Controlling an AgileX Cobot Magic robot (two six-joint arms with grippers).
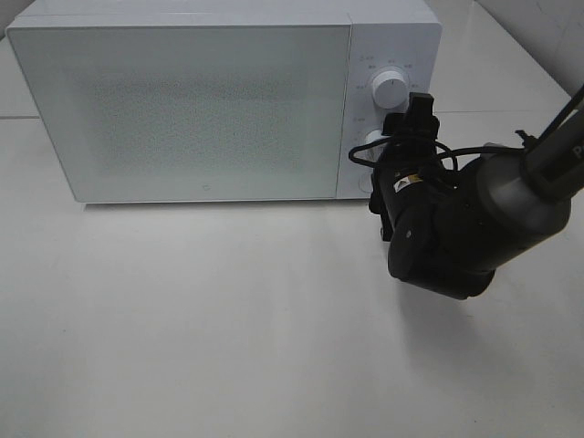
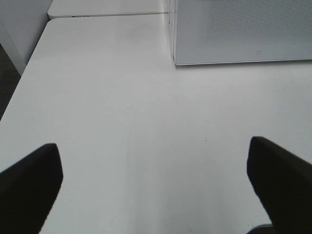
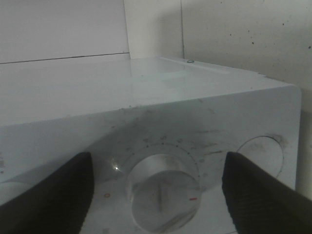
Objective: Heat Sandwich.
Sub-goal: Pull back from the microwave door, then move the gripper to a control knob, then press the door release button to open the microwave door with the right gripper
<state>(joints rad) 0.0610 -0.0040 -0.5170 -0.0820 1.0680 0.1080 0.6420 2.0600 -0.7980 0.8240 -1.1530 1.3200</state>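
The sandwich is out of view. A white microwave [image 1: 210, 100] stands at the back of the table with its door shut. My right gripper [image 1: 391, 137] is at its control panel, by the lower knob [image 1: 370, 143]. In the right wrist view the knob [image 3: 163, 192] sits between the two dark fingers [image 3: 46, 195], with a gap on each side, so the right gripper [image 3: 158, 195] is open around it. My left gripper [image 2: 156, 187] hovers open over bare table, nothing between its fingers.
A second knob [image 1: 391, 88] sits above the lower one on the panel. The microwave's front corner [image 2: 178, 53] shows in the left wrist view. The white table [image 1: 228, 319] spreads in front of the microwave, with its left edge [image 2: 19, 83] near the left arm.
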